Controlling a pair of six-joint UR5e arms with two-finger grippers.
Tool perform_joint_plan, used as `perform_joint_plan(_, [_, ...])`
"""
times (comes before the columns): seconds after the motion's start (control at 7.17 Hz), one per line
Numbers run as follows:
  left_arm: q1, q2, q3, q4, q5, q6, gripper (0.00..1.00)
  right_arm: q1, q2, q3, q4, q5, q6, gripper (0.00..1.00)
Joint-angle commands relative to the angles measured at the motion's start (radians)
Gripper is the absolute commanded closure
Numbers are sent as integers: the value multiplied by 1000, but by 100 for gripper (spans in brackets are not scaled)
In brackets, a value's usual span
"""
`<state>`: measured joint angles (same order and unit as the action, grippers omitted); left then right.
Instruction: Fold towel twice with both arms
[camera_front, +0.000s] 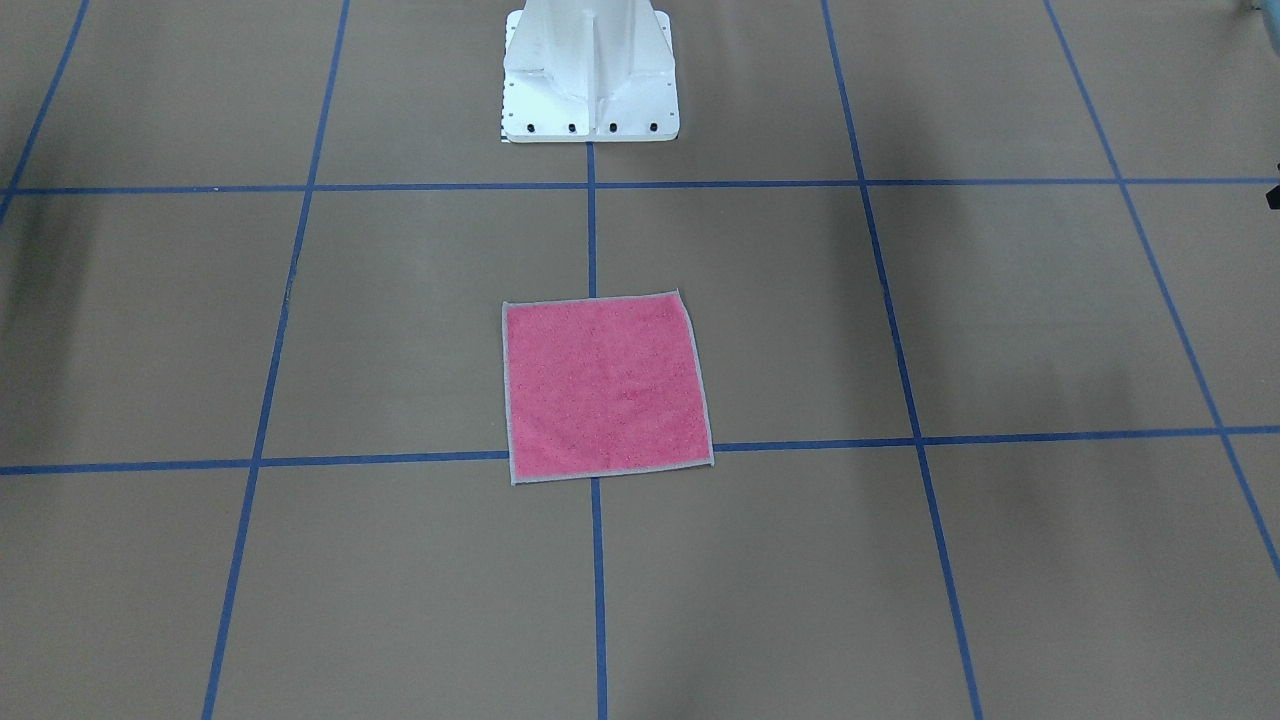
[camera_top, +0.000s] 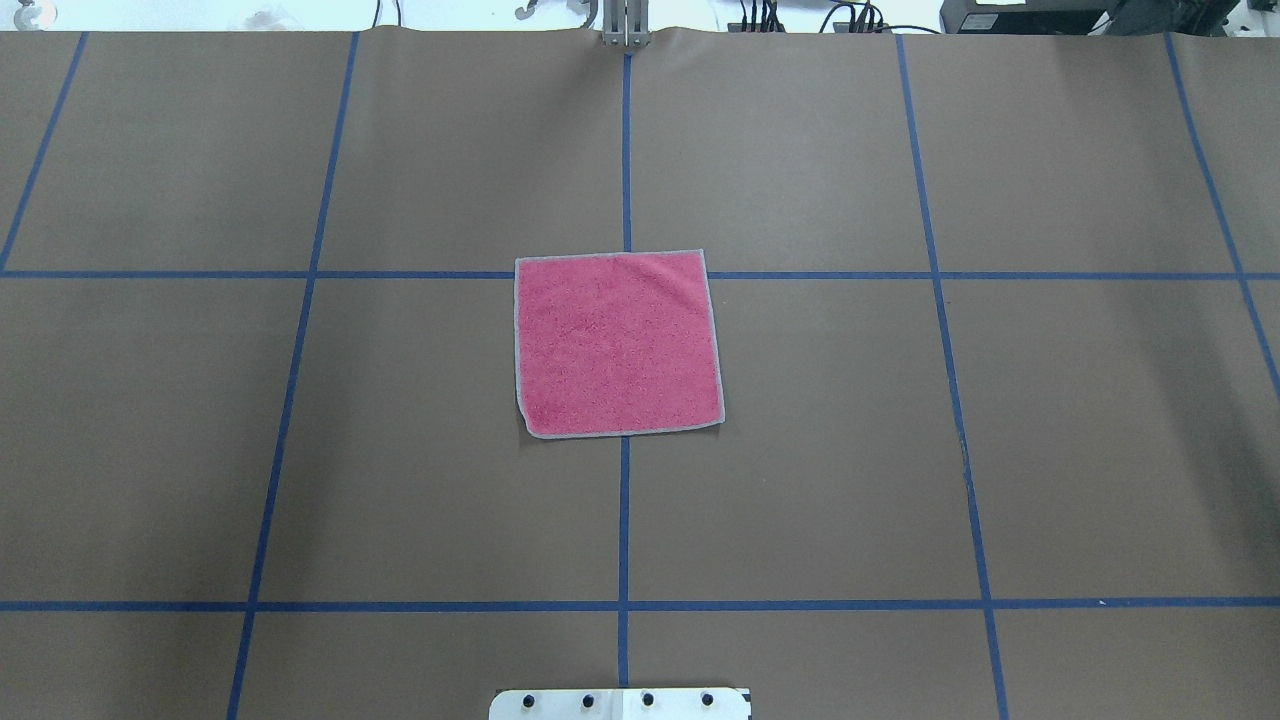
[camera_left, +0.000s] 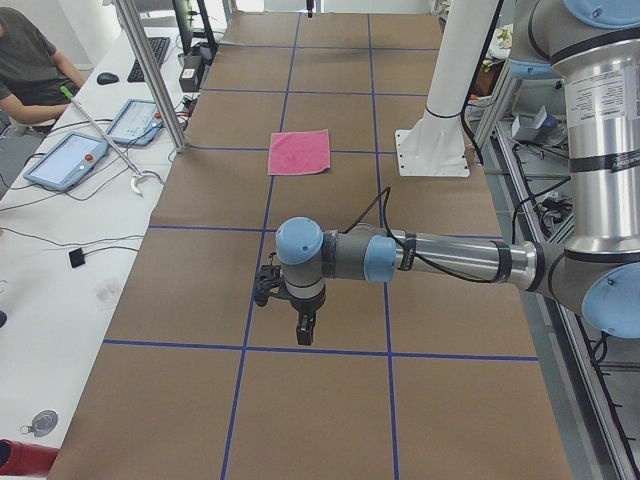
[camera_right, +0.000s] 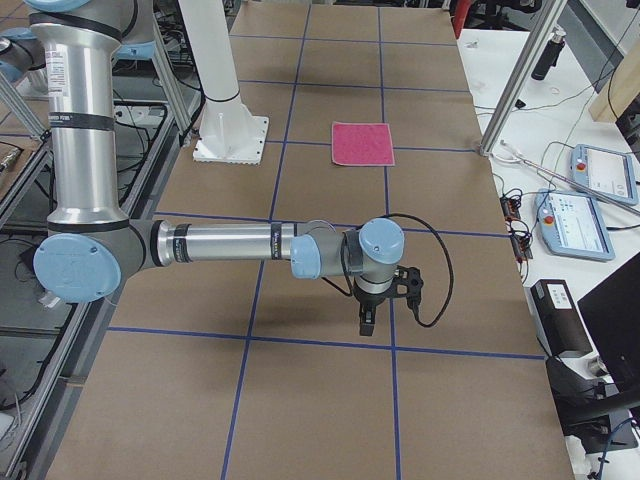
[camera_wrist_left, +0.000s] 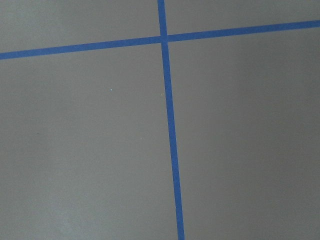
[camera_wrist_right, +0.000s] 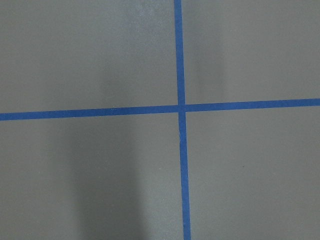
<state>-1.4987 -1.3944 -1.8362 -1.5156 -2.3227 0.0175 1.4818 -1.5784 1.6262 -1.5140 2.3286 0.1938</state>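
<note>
Towel (camera_top: 618, 345), one, lay flat with desk (camera_top: 420, 480) showing round all four edges. Left hand (camera_left: 305, 332) and right hand (camera_right: 367, 324) hung well apart from it; their opening could not be told.

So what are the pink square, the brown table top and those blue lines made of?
The pink square looks like terry cloth: fuzzy matte nap, light grey stitched border. The table top seems covered in matte brown paper or card; its far edge ripples. The blue lines are probably tape: thin, flat, slightly uneven strips.
</note>
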Motion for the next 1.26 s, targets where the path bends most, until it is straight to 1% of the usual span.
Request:
perform_joint_plan(0.0, [0, 2, 0, -6, -3, 1, 0, 0, 0, 1, 0, 0, 1, 0])
perform_joint_plan(1.12, [0, -6, -2, -8, -3, 7, 0, -2, -8, 1, 12, 20, 6, 0])
